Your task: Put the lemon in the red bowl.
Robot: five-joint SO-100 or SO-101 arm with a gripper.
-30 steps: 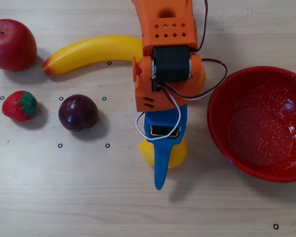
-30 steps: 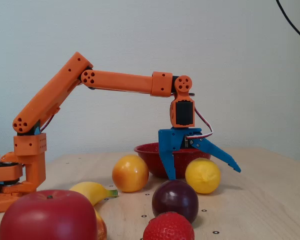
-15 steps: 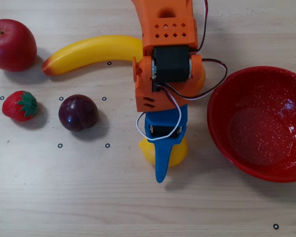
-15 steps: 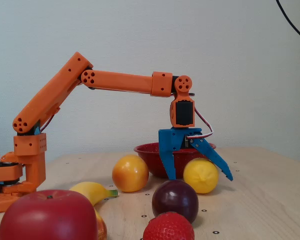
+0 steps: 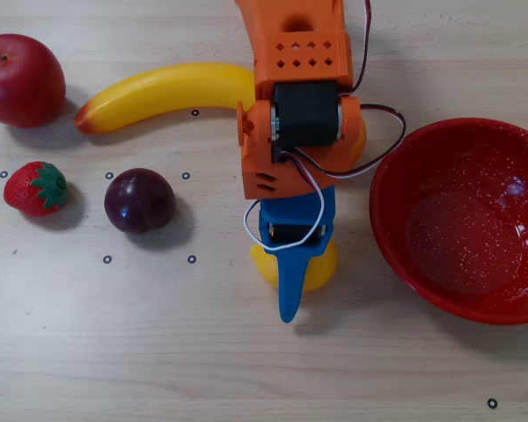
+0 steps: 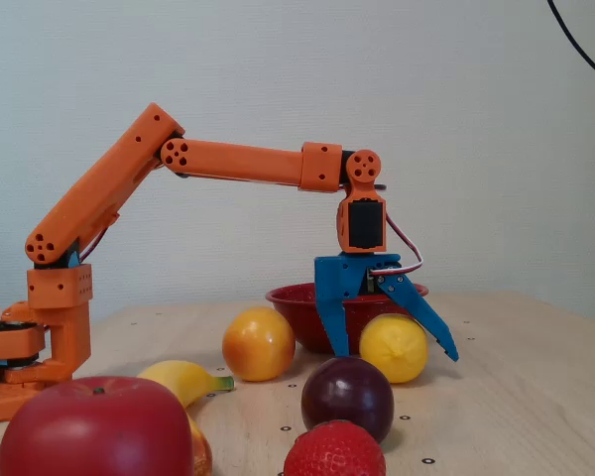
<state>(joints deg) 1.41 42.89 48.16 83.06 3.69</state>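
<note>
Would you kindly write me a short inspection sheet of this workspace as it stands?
Surface: pale wood table with small ring marks.
Job's things: lemon on the table between the open jaws; red bowl empty.
Clutter: banana, apple, strawberry, plum, orange fruit.
Grippers: gripper open, straddling the lemon.
Cables: white, red and black wires on the wrist.
Surroundings: plain pale wall.

No legible text, label, brand or number is showing in either view. The arm (image 6: pixel 238 164), the bowl (image 5: pixel 396 189), the fruit and the table (image 5: pixel 114 352) are carrying no writing. Only small black ring marks (image 5: pixel 106 259) are appearing on the table, bearing no characters.
</note>
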